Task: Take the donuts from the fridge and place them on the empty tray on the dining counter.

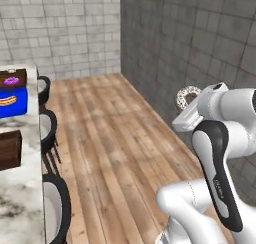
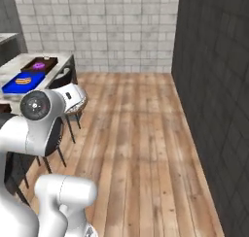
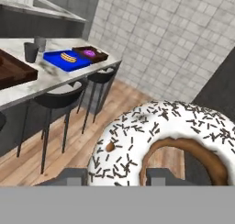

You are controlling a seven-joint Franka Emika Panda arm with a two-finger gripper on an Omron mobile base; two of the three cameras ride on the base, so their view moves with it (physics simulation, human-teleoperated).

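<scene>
A brown donut (image 3: 133,136) with white icing and dark sprinkles is close in the hand view, and my gripper (image 3: 114,177) is shut on it, one finger at each side of the ring. From the left base camera the same donut (image 1: 179,99) is held up over the wooden floor at the end of my arm, and my gripper (image 1: 187,107) is well to the right of the dining counter (image 1: 22,198). The purple donut (image 1: 11,80) lies in the dark brown tray (image 1: 20,74) at the counter's far end. The fridge is out of view.
A blue tray (image 1: 15,108) with a hot dog (image 1: 7,101) lies beside the brown tray. Nearer stands another dark brown wooden piece (image 1: 9,149). Two dark cups (image 3: 31,52) stand on the counter. Black stools (image 1: 49,129) line its floor side. A dark tiled wall (image 1: 200,43) runs along the right.
</scene>
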